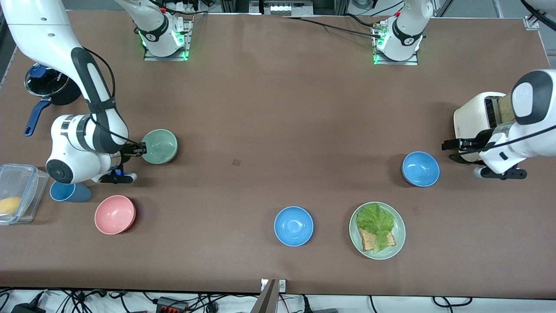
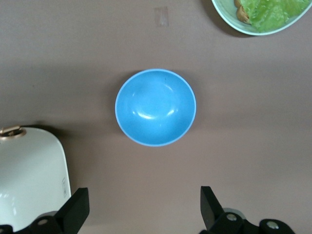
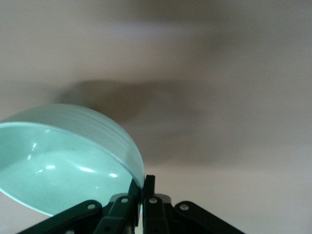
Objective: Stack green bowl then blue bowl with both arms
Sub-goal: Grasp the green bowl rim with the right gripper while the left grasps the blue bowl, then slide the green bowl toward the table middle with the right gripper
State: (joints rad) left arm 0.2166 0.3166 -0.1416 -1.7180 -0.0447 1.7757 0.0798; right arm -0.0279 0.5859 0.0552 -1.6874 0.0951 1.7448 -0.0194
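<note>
No text, brand, number or sign can be read anywhere in these views. The lid of the dark pot (image 1: 47, 81) (at the right arm's end of the worktop (image 1: 269, 130)) carries a small white mark — too small to make out.
</note>
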